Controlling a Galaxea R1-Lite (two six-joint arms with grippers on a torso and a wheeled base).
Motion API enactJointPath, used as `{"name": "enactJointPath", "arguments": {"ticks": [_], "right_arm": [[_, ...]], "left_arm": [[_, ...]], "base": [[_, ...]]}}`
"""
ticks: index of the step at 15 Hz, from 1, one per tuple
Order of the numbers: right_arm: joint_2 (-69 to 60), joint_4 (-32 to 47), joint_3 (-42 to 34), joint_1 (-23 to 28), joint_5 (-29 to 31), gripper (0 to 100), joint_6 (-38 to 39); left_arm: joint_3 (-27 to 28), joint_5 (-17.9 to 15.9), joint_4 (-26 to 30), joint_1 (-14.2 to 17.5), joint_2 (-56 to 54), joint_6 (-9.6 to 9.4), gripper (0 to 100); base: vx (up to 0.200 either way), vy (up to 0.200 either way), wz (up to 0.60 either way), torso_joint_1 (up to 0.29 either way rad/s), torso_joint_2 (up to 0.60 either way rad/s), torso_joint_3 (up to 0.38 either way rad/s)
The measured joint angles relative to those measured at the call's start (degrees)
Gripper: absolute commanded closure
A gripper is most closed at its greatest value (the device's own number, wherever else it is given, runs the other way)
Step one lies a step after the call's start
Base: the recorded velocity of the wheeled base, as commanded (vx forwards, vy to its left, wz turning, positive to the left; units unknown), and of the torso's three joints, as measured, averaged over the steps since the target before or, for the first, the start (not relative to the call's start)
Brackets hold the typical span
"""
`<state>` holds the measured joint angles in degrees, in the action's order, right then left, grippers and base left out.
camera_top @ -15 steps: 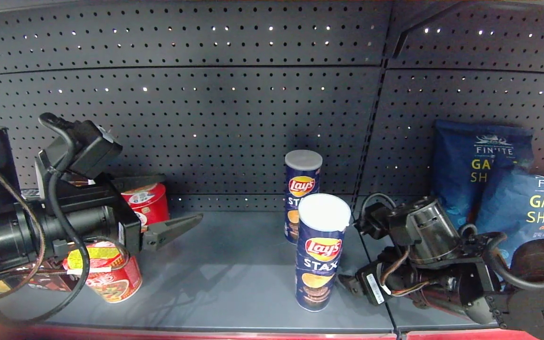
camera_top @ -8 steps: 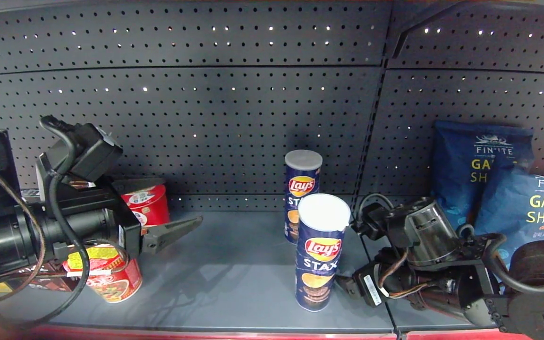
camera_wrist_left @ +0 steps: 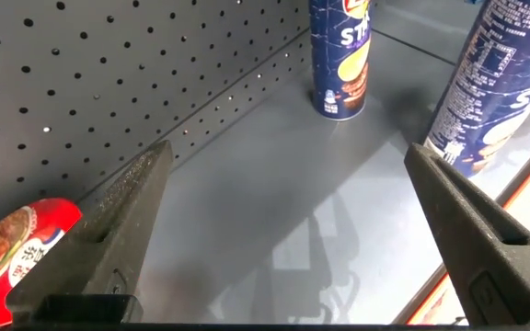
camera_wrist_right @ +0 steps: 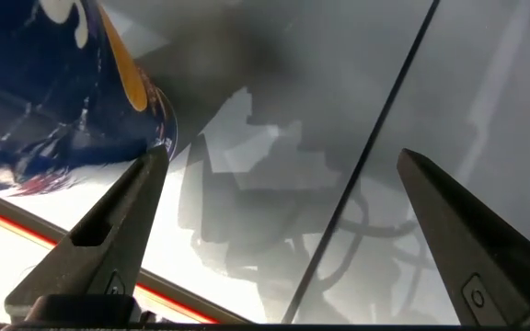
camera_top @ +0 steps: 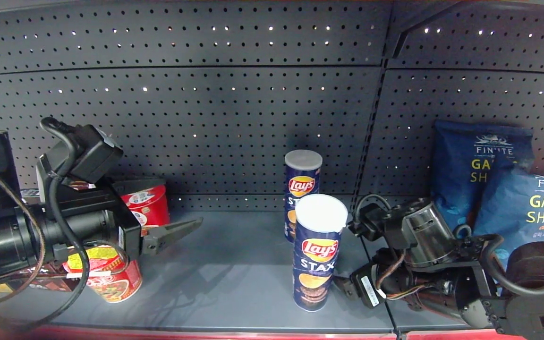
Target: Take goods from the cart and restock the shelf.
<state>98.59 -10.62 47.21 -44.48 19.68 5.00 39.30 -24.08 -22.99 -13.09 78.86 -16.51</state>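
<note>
The front chip can [camera_top: 318, 252] has shifted slightly toward the frame's lower left, perhaps tilting a little, as the right gripper [camera_wrist_right: 282, 156] edged leftward beside it.

Front chip can [camera_top: 318, 257]: tall dark-blue tube with a white lid, a red-and-yellow logo and pictured crisps on its side. It stands on its base near the shelf's front edge, just left of the seam between two shelf boards.
Rear chip can [camera_top: 303, 182]: same blue tube with a lid that looks grey. It stands upright behind the front chip can, close to the back wall, its lower part hidden in the head view.
Spacing: the left wrist view shows bare shelf between the two cans.
Shelf [camera_top: 234, 278]: flat dark-grey board with a perforated back panel and a red strip along the front.
</note>
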Motion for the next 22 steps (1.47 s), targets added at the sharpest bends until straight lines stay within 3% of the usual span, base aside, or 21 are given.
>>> {"name": "enactJointPath", "arguments": {"ticks": [22], "right_arm": [[1.3,-1.2,-0.1,-0.3,0.0,0,0.2]], "left_arm": [[-0.9,-0.1,-0.1,0.1,0.2,-0.02,0]], "base": [[0.000,0.000,0.00,0.000,0.00,0.000]]}}
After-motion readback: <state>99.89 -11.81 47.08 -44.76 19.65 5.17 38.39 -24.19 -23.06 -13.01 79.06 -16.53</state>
